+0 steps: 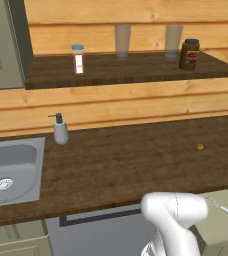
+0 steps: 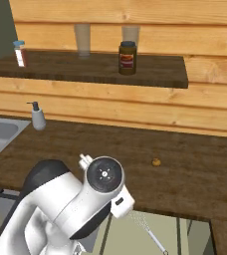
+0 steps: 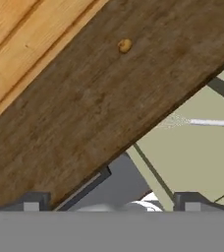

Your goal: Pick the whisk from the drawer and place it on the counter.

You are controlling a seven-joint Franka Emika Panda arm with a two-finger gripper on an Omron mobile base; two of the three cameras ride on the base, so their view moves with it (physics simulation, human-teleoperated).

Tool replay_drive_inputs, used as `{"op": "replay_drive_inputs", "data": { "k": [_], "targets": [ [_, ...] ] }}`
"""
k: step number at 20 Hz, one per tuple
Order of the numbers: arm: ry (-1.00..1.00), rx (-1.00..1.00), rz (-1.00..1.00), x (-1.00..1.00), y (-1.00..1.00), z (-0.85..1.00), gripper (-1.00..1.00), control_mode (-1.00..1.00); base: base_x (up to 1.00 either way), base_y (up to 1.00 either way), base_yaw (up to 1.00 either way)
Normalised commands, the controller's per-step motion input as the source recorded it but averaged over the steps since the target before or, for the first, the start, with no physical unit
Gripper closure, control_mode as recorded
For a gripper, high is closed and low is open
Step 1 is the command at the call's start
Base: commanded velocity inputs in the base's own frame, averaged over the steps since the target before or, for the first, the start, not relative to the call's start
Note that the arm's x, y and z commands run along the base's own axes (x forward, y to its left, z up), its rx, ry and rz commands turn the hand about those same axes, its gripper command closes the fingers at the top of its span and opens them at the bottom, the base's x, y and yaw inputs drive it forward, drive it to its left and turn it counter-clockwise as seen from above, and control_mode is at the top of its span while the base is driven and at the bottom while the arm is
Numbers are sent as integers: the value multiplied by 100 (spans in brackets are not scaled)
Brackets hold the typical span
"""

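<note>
approach step in hand: jaws (image 3: 111, 209) parted and holding nothing, above the open drawer (image 3: 192, 157). whisk (image 3: 202, 122) lies flat inside, untouched. next move, by judgement: descend over the handle and close. worktop (image 3: 99, 103) beyond.

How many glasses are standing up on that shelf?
2: a left glass and a right glass, side by side against the wall on the shelf, beside the brown jar.

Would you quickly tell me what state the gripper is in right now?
Gripper: open, holding nothing; the whisk lies apart from it in the drawer.
</note>
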Motion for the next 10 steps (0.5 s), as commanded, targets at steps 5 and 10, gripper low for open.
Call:
{"op": "replay_drive_inputs", "data": {
  "k": [5,10],
  "targets": [
    [34,27,-34,-10,-15,-35,-100,-100,0,0,0],
    [54,31,-34,-16,-55,-67,-100,-100,0,0,0]
  ]
}}
